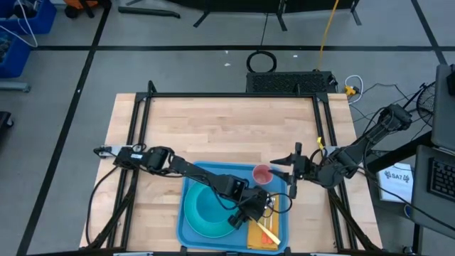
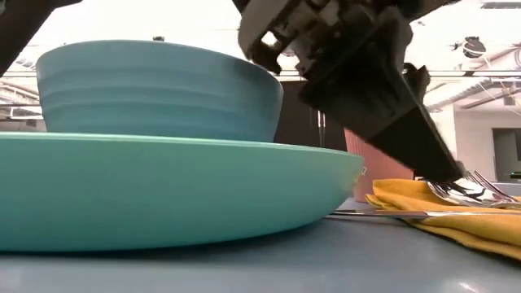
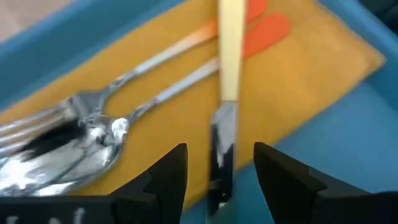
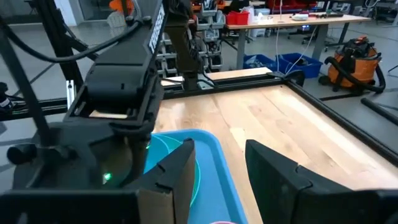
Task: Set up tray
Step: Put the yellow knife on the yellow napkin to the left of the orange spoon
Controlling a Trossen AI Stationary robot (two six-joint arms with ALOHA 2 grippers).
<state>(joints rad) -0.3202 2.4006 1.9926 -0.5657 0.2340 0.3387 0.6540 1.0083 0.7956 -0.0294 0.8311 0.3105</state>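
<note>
The blue tray (image 1: 213,171) lies at the table's near edge. It carries a turquoise plate (image 2: 163,187) with a turquoise bowl (image 2: 155,89) on it, and an orange-yellow napkin (image 3: 298,68) at its right side. On the napkin lie a fork (image 3: 37,124), a spoon (image 3: 106,137) and a yellow-handled knife (image 3: 230,62). My left gripper (image 3: 221,168) hangs open low over the napkin's edge. Its fingers stand on either side of the knife's blade (image 3: 222,143) without touching it. My right gripper (image 4: 217,168) waits open at the tray's far right corner.
A pink cup (image 1: 262,173) stands in the tray's far right part, close to my right gripper (image 1: 291,174). Bare wooden table (image 1: 213,128) stretches beyond the tray toward the far edge. A black frame (image 1: 142,128) borders the table's left, right and far sides.
</note>
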